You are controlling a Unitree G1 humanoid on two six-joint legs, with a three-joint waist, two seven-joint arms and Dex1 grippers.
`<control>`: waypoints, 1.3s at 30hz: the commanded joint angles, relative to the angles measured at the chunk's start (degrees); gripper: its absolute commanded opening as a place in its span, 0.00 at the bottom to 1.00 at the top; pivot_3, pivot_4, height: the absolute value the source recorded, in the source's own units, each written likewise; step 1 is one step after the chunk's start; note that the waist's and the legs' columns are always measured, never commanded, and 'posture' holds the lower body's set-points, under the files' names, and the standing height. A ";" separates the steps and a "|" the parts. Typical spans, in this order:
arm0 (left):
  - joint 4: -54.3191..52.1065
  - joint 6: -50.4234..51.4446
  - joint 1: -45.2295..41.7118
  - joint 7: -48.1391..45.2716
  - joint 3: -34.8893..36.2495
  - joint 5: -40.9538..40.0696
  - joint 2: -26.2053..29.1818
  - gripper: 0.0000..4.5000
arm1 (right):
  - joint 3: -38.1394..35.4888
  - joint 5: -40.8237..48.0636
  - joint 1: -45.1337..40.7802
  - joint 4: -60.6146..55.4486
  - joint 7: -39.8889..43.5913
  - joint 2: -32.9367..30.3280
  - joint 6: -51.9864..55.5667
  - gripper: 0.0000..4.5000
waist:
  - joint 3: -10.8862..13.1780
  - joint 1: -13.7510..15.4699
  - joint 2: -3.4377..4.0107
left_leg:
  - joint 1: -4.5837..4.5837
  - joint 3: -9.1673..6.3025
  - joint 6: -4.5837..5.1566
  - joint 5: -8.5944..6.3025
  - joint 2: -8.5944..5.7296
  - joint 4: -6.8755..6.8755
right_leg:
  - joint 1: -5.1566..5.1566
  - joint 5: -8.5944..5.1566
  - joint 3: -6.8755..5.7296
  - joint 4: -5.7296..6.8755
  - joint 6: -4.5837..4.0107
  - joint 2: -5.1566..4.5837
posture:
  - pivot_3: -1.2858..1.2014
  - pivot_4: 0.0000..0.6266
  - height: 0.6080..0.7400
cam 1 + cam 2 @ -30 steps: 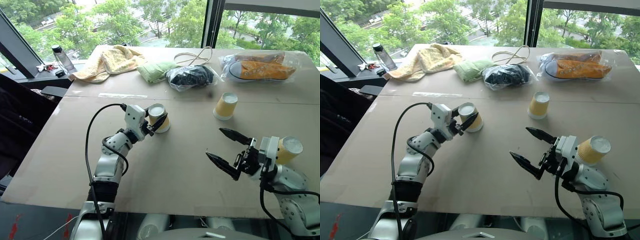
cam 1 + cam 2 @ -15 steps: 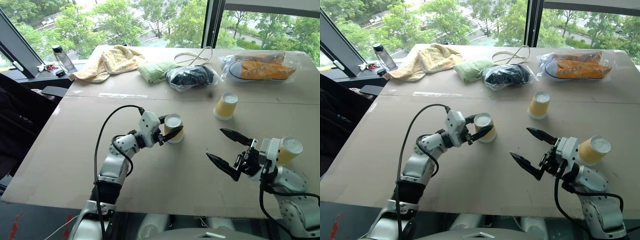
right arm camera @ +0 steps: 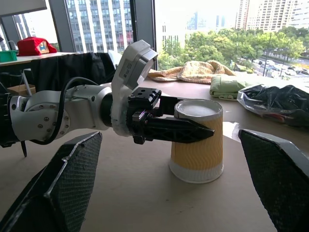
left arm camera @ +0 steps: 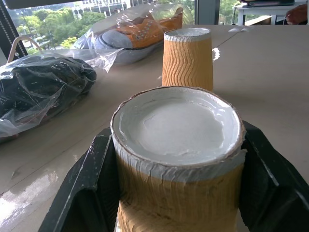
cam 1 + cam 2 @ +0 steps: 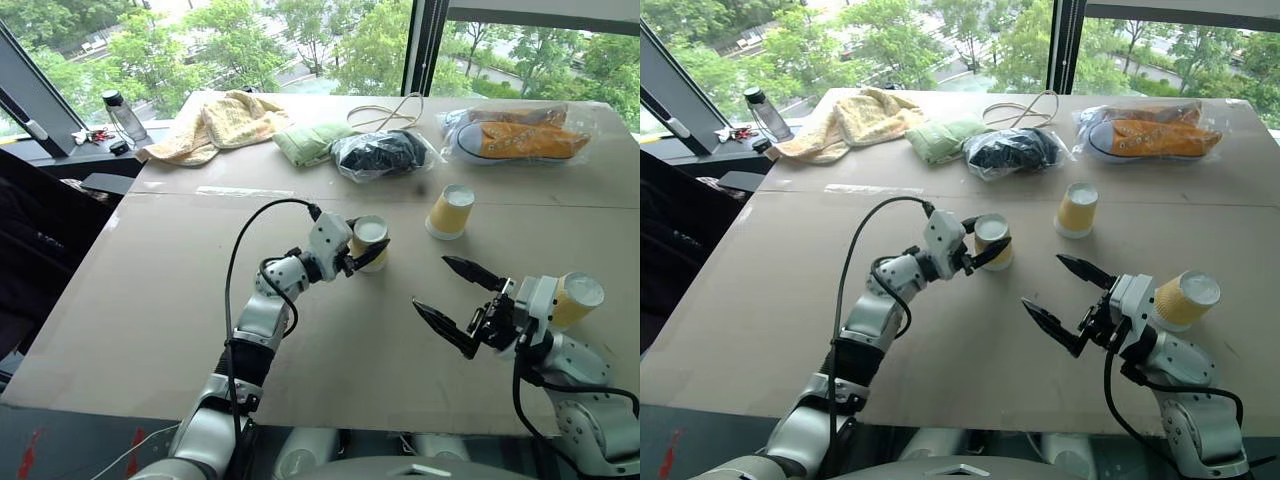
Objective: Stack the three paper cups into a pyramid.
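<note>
Cup (image 5: 369, 243) | inverted, axis vertical | gripped by left claw (image 5: 372, 254)

The table (image 5: 120, 300) is showing a matt brown, cardboard-like top. The cup (image 4: 178, 159) in the left tool (image 5: 366, 250) is looking like ribbed yellow paper with a white paper base turned up. The far cup (image 5: 451, 211) is looking like ribbed matt paper. The tool fingers (image 3: 48, 188) are showing textured black plastic. At the far side, clear glossy plastic bags (image 5: 520, 130) are wrapping things, beside a soft yellow cloth (image 5: 215, 122).
</note>
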 commanded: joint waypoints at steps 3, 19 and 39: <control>-1.75 -0.17 0.17 -2.50 1.05 -2.28 0.78 0.99 | -0.26 -0.38 -0.18 -0.86 -0.74 0.81 -1.68 1.00 | 0.00 -0.02 0.00 | 0.00 0.00 -0.01 0.02 0.00 0.00 | -0.01 0.00 0.00 0.01 0.00 0.00 | 0.52 0.24 1.00; -25.31 16.61 0.11 -4.03 7.87 -13.70 9.98 0.99 | -4.20 -11.15 -12.70 8.56 -22.77 9.17 2.65 1.00 | 0.01 -0.19 0.00 | 0.01 0.03 -0.24 0.10 0.00 0.00 | -0.09 0.01 0.09 0.09 -0.03 0.05 | 0.52 0.24 1.00; -38.47 40.97 -6.06 -11.12 9.57 -26.92 25.30 0.99 | -4.23 -21.27 -35.46 35.41 -34.67 13.24 -0.65 1.00 | 0.05 -0.78 0.06 | 0.01 0.06 -0.19 0.19 -0.01 -0.04 | -0.17 0.02 0.23 0.15 -0.07 0.16 | 0.52 0.24 1.00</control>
